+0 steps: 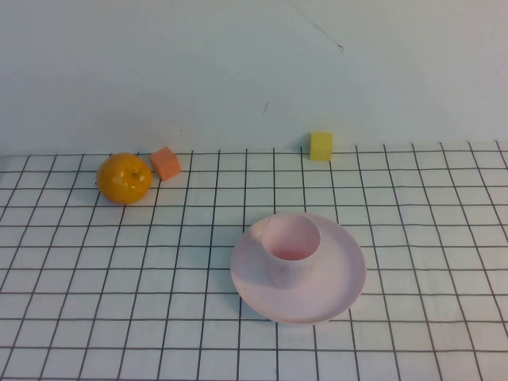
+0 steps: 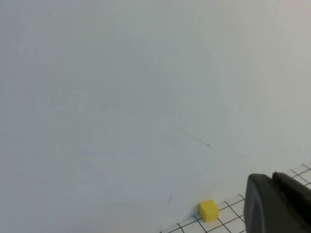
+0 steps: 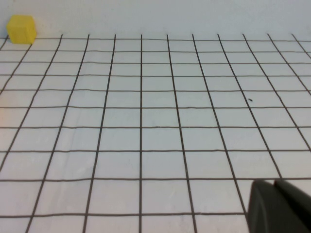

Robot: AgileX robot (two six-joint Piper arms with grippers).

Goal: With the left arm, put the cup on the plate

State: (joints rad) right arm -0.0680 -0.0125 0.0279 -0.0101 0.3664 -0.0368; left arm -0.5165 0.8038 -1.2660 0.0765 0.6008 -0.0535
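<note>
The pale pink cup [image 1: 291,248] stands upright on the round pale pink plate [image 1: 341,278], left of the plate's middle, in the high view. Neither arm shows in that view. My left gripper [image 2: 271,177] shows only in the left wrist view, raised and facing the white wall, its fingers pressed together and empty. My right gripper [image 3: 273,183] shows only in the right wrist view, low over the gridded cloth, its fingers pressed together and empty. The cup and plate are out of both wrist views.
An orange [image 1: 124,178] and a small orange block [image 1: 166,163] lie at the back left. A yellow cube [image 1: 321,146] sits by the white back wall; it also shows in the left wrist view [image 2: 209,210] and the right wrist view [image 3: 21,29].
</note>
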